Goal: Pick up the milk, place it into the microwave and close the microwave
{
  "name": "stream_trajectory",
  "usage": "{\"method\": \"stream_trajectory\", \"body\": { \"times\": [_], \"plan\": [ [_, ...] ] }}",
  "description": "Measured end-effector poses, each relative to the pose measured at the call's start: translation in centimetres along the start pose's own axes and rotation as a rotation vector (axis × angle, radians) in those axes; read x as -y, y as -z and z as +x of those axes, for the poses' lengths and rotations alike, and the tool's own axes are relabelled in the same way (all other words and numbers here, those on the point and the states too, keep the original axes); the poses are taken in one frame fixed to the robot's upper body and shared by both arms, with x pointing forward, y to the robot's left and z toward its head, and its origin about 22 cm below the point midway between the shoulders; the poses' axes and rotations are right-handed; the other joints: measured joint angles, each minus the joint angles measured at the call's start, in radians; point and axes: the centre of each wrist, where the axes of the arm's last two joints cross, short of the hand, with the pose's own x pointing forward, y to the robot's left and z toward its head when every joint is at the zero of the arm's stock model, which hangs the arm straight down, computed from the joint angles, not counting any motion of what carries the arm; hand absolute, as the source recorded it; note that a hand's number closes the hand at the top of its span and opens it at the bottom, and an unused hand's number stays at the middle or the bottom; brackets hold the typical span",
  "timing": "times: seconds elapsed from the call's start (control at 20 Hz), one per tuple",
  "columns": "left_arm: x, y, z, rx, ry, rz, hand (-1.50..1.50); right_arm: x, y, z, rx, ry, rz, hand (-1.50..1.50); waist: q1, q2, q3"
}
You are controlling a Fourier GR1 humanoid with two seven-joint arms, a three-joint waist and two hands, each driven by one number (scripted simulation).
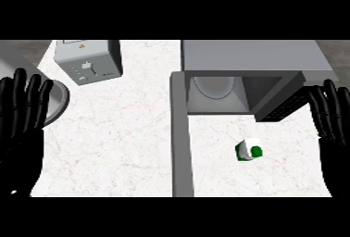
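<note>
The milk point(249, 150) is a small white carton with green sides and a green cap, standing on the white counter in front of the microwave. The grey microwave point(253, 58) sits at the back right with its cavity open and a pale plate point(214, 88) visible inside. Its door point(181, 139) is swung out toward me along the left of the opening. My right hand point(333, 115) is open at the right edge, fingers up, to the right of the milk and apart from it. At the left edge my left hand point(21, 111) is open, fingers up.
A grey toaster-like box point(89, 61) stands at the back left. A round grey rim point(58, 99) shows behind my left hand. The open door splits the white counter point(116, 139) into a left and a right part.
</note>
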Motion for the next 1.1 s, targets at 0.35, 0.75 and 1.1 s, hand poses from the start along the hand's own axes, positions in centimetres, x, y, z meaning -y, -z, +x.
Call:
{"method": "stream_trajectory", "body": {
  "times": [0.35,0.75,1.1],
  "plan": [
    [-1.0,-1.0,-1.5,-0.104,-0.071,0.012,-1.5,-0.3,-2.5,1.2,-0.039,0.001,-0.032,-1.5,0.005,0.007,0.019],
    [-1.6,-3.9,-2.2,-0.226,-0.237,0.094,-1.5,-1.1,-5.4,1.3,-0.17,0.06,-0.018,-1.5,0.01,0.008,0.022],
    [-1.5,-7.4,-1.7,-0.241,-0.266,0.104,-1.5,-1.3,-8.2,-1.0,-0.216,0.064,-0.04,-1.5,0.011,0.008,0.023]
  ]
}}
